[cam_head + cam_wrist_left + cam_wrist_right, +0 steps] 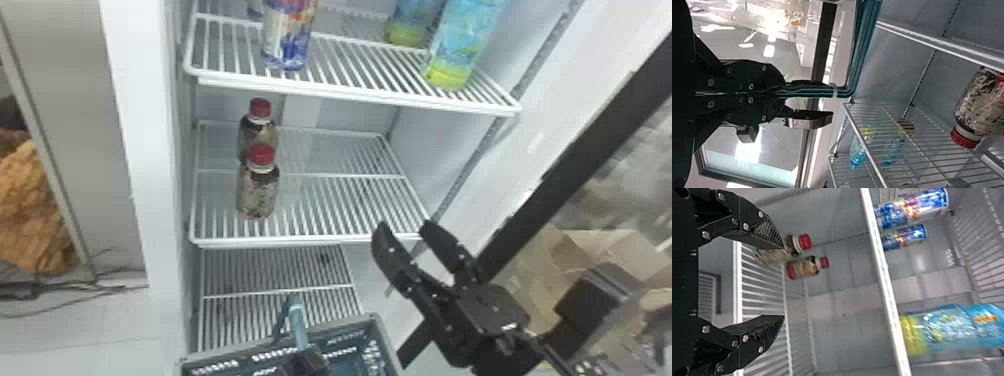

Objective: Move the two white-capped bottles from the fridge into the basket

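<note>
At six o'clock in the head view, nearest, sits the basket (345, 324), its teal handle (298, 325) clamped in the left gripper (305, 361). Four o'clock is where the right gripper (404, 227) hangs, before the fridge's right side, its two fingers spread well apart with nothing between them. Farther in, on the middle shelf (320, 242), a front red-capped bottle (258, 192) stands upright at nine o'clock and a rear red-capped bottle (257, 131) just behind it, toward ten. The upper shelf (350, 92) bears two blue-and-yellow bottles, the front one (462, 47) between one and two o'clock, the back one (411, 25) near one; the view's top edge cuts both off, so I can't tell whether their caps are white. Between eleven and twelve on that shelf is a blue-and-red can (288, 37), with another can (903, 237) beside it in the right wrist view.
</note>
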You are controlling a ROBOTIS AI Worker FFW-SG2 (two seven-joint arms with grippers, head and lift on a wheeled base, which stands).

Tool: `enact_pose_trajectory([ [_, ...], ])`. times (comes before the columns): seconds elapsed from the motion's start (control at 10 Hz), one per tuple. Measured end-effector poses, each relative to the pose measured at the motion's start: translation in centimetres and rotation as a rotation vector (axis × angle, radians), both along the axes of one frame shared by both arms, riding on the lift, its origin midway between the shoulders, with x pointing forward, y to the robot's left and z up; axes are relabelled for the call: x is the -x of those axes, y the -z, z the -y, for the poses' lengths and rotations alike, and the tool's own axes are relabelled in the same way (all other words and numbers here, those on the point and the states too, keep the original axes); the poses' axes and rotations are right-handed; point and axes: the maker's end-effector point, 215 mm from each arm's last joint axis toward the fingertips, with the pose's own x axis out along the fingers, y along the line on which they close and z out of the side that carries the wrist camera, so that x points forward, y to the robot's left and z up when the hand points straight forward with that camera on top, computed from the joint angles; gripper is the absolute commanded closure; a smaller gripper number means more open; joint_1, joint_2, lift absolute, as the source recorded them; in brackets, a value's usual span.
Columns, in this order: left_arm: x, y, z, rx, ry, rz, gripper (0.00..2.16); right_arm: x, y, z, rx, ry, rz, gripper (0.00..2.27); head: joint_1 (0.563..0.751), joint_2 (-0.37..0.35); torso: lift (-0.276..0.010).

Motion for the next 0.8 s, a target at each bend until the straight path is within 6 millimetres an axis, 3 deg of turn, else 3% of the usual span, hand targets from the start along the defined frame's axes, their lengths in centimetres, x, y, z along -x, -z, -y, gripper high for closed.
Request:
enact_pose_trajectory([
  [0.5,0.1,0.1,0.1,-0.005,0.002,0.003,1.12,-1.1,-0.1,3.4,0.101,0.109,0.122,0.47,0.695,-0.350,-0.260],
  [0.8,0.0,0.1,0.0,-0.006,0.000,0.002,1.12,-1.6,0.7,4.0,0.096,0.126,0.172,0.47,0.695,-0.350,-0.260],
])
